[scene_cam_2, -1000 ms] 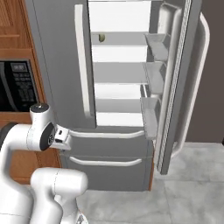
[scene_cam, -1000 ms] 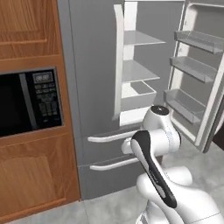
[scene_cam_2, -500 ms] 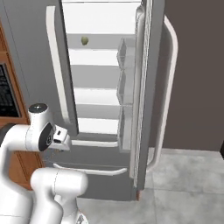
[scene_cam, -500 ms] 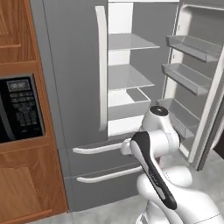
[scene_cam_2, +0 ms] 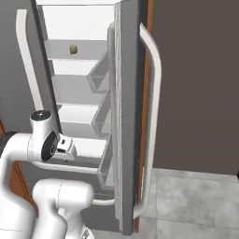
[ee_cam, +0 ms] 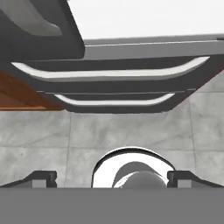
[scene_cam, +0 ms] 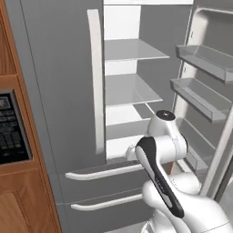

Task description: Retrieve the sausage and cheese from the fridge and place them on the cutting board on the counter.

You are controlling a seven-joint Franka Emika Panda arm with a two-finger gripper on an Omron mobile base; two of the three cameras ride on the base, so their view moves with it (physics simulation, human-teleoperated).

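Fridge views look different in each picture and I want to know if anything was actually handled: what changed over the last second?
The base drove on toward the fridge, so it looms larger and the microwave has slid to the left edge. Nothing was taken hold of or let go. The hand stays open and empty, the right door stays open, and the cheese stays on its upper shelf.

Two base views from behind the arm, close, facing the open fridge (scene_cam: 68,91) — shared shelves. Hand view aimed down at drawer bars (ee_cam: 109,72) and floor (ee_cam: 131,131).
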